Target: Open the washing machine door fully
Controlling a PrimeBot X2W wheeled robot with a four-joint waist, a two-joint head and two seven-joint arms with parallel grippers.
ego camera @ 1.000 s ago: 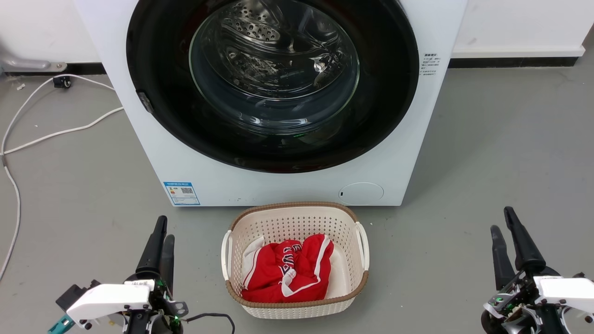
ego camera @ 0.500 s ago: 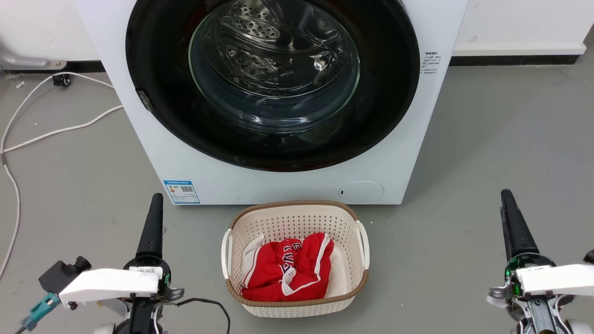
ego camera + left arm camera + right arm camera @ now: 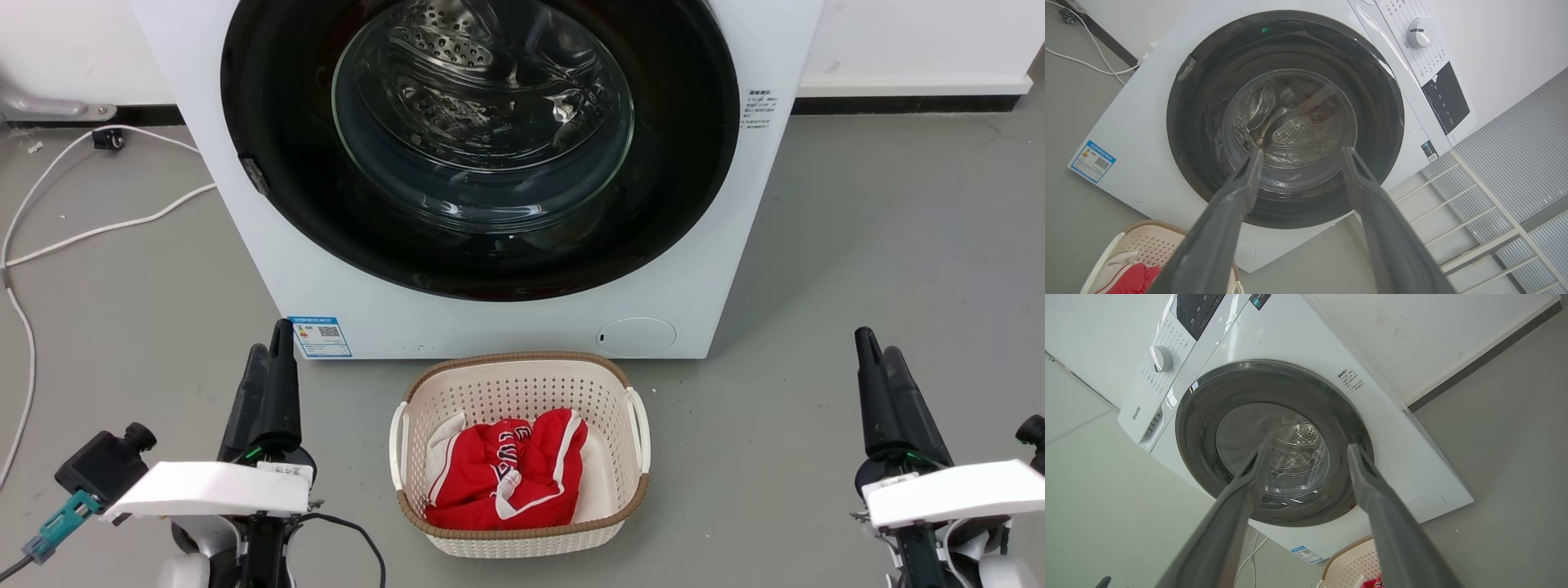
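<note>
One round black washing machine door [image 3: 686,171], shut flat on the front of the white washing machine [image 3: 490,327] by the far edge of the floor [image 3: 898,245]. Just before it, a cream basket [image 3: 522,369] with red cloth [image 3: 498,482]. Nearer, left gripper [image 3: 270,340] and right gripper [image 3: 877,341], both jaws wide, touching nothing.

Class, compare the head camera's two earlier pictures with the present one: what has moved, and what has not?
Both arms have advanced toward the washing machine: the left gripper and right gripper sit higher up the head view. Their jaws stand open in the wrist views; nothing was gripped or released. The washing machine door stays shut, and the laundry basket with its red garment has not shifted.
</note>
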